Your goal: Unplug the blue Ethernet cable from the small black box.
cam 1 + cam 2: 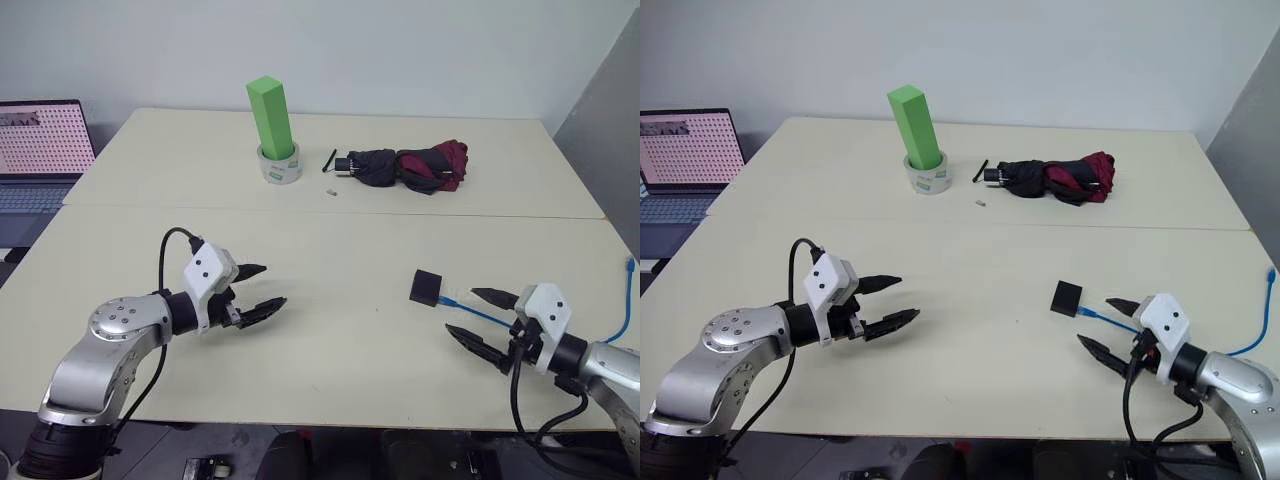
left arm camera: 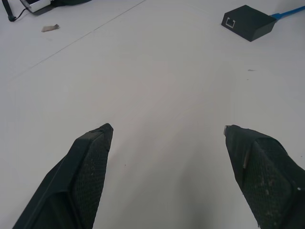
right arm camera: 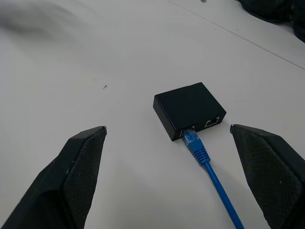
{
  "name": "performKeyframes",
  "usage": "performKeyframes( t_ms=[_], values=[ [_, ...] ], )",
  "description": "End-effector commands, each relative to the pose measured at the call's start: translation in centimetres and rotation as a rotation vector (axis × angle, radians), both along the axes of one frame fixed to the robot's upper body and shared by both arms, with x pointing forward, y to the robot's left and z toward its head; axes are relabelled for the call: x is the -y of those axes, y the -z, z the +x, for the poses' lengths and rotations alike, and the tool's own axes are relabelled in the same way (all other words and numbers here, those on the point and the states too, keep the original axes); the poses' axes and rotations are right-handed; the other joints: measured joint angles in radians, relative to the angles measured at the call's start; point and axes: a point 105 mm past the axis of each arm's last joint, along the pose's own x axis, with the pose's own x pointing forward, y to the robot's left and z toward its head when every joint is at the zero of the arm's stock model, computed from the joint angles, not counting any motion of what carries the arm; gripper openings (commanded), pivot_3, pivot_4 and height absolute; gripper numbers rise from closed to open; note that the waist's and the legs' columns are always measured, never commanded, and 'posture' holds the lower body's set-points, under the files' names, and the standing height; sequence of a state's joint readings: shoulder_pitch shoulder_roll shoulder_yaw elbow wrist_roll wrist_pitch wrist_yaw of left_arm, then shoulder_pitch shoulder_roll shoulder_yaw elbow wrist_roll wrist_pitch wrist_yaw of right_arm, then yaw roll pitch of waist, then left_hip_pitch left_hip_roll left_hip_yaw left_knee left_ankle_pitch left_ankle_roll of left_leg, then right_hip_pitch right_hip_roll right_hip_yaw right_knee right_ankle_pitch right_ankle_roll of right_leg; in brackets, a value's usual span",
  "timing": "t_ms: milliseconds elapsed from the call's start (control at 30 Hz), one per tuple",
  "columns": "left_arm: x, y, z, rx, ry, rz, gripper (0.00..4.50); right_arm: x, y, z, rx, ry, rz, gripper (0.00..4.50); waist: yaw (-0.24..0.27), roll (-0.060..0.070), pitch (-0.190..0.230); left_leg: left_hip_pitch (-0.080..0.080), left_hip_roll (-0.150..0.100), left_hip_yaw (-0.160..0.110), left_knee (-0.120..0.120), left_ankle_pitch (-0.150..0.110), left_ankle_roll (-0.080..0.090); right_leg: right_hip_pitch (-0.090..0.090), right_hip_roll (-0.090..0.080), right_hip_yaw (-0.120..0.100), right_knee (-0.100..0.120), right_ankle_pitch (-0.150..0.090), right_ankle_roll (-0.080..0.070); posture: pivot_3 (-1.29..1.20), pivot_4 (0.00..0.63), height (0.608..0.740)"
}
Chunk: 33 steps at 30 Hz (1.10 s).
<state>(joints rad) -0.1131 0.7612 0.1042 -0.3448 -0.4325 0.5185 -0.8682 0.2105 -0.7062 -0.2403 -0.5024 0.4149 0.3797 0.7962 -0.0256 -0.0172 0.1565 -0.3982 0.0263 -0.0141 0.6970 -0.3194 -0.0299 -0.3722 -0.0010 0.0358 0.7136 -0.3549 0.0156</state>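
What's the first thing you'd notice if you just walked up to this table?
A tall bright-green block stands in a roll of tape at the far side of the cream table. Nearer, a thin blue Ethernet cable is plugged into a small black box, with the open right gripper just to the right of it.

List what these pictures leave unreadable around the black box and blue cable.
- Blue Ethernet cable: far end cut off by the right wrist view's edge.
- Small black box: far face hidden behind its own body.
- Small scrap near the umbrella: too small to identify.
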Motion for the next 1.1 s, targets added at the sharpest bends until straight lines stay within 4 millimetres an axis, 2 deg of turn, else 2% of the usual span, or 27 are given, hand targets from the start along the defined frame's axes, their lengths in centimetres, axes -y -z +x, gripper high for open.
performKeyframes(
  t_ms=[33,567,933,1100],
  values=[
    [0.4,-1.3,-0.5,0.046,0.041,-0.005,3.97,0.3,-1.0,-0.1,0.039,-0.003,-0.013,4.42,0.0,0.0,0.0,0.0,0.0,0.0,0.0,0.0,0.0,0.0,0.0,0.0,0.0,0.0,0.0,0.0,0.15,0.74],
    [1.3,-1.3,-0.6,0.044,0.078,-0.008,3.97,-0.1,-0.8,0.3,0.036,0.006,-0.035,4.42,0.0,0.0,0.0,0.0,0.0,0.0,0.0,0.0,0.0,0.0,0.0,0.0,0.0,0.0,0.0,0.0,0.15,0.74],
    [5.2,-1.6,-3.2,-0.048,0.375,-0.039,3.97,-1.3,1.6,1.9,-0.032,0.039,-0.074,4.42,-0.001,0.0,0.0,0.0,0.0,0.001,0.0,0.002,-0.003,0.0,0.001,0.001,0.0,0.0,0.0,0.0,0.15,0.74],
    [5.7,-0.8,-3.2,-0.039,0.43,0.036,3.97,-0.4,3.0,3.5,-0.072,0.014,-0.124,4.42,0.0,0.0,0.0,0.0,-0.001,0.001,0.0,0.002,-0.003,0.0,0.001,0.001,0.0,0.0,0.0,0.0,0.15,0.74]
  ],
)
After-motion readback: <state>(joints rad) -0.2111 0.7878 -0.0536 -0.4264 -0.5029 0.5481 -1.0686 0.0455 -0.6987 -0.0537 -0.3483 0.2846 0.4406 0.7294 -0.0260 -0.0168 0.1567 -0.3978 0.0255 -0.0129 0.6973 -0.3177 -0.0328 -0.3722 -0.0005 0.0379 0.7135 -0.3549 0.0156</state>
